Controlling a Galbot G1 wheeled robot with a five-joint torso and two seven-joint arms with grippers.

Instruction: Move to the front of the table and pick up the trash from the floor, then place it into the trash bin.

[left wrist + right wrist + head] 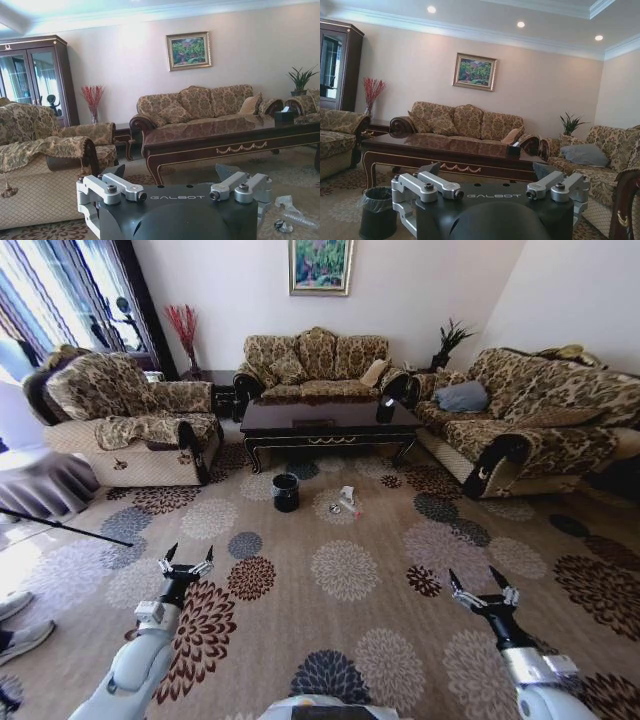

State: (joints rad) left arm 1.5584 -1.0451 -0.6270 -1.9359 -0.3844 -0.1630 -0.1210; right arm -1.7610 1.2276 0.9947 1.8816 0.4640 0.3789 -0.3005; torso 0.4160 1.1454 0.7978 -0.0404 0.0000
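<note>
left tool (172, 187) open (low, empty) | table (235, 137) ahead | trash (290, 215) on carpet beside it

head cam sits high, pitched down across the carpet, table (328, 423) at 12 o'clock, well off. both wrist cams ride low behind their own gripper bodies, facing level toward that table (235, 137) (445, 152); all three share it.

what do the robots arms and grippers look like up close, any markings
Both arms are smooth, rounded white-grey shells ending in dark wrists. The left gripper and right gripper each have silver metal linkages with bolts and pointed black fingertips. In the wrist views, the black rounded gripper housing carries "GALBOT" in pale letters.
</note>
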